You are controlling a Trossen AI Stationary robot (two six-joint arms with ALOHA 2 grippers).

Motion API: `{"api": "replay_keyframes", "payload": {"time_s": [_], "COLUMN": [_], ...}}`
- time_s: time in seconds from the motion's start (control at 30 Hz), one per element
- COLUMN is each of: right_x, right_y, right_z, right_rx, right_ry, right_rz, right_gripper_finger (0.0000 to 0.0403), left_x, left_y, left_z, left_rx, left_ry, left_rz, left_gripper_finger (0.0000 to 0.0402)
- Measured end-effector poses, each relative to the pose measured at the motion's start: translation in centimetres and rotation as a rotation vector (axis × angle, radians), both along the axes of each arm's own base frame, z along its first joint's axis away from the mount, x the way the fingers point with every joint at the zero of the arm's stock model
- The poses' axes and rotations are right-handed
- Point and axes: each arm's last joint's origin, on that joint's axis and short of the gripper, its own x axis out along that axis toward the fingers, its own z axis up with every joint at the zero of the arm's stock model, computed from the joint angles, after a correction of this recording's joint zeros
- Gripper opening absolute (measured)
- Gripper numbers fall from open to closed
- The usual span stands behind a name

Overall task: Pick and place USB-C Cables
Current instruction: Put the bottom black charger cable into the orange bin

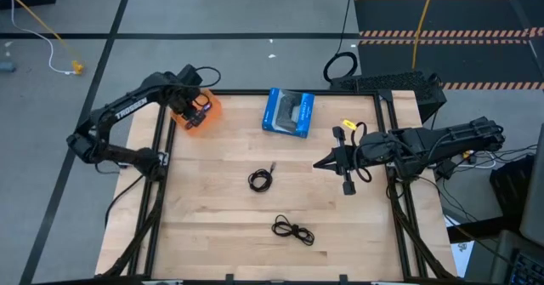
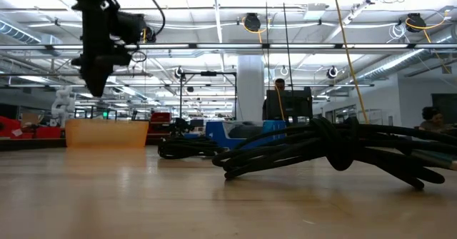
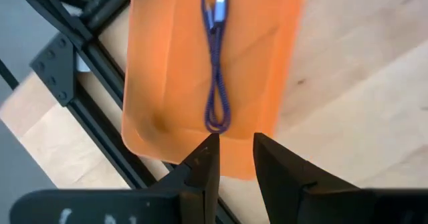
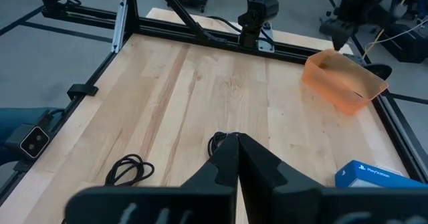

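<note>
On the wooden table (image 1: pixel 212 200), seen from above, the blue box (image 1: pixel 288 112) is at about twelve o'clock from the table's middle. At ten o'clock, in the far left corner, sits the orange bin (image 1: pixel 207 112), and the blue-purple cable (image 3: pixel 217 57) lies folded in a long, narrow loop on its floor. The left gripper (image 3: pixel 231 150) hangs above the bin, its fingers (image 3: pixel 204 164) a narrow gap apart with nothing between them. At three o'clock the right gripper (image 1: pixel 323 163) rests near the table's right edge, pressed fully together and empty. Near the centre lies one black coiled cable (image 1: pixel 261 179); at six o'clock, closer to the near edge, lies the second black cable (image 1: pixel 293 230), loosely looped. Both are well apart from either gripper.
</note>
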Motion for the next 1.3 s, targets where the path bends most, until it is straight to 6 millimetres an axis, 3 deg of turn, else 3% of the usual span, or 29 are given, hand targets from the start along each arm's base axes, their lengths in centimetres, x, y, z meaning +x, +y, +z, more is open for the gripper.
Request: {"api": "replay_keyframes", "payload": {"time_s": [0.37,0.7,0.93,1.3], "right_x": [0.0,0.0,0.0,0.0], "right_y": [0.0,0.0,0.0,0.0], "right_z": [0.1,0.1,0.1,0.1], "right_rx": [0.004,0.008,0.009,0.009], "right_ry": [-0.007,-0.006,-0.006,-0.006], "right_rz": [-0.002,-0.002,-0.002,-0.002], "right_gripper_finger": [0.0000,0.0000,0.0000,0.0000], "left_x": [1.0,0.5,0.2,0.8], "left_y": [-3.9,-6.7,-8.4,-10.3], "left_z": [6.7,10.7,12.3,12.6], "left_rx": [0.077,0.109,0.108,0.110], "left_ry": [-0.072,-0.143,-0.143,-0.169], "left_rz": [-0.041,-0.063,-0.081,-0.181], "left_gripper_finger": [0.0093,0.0092,0.0092,0.0092]}}
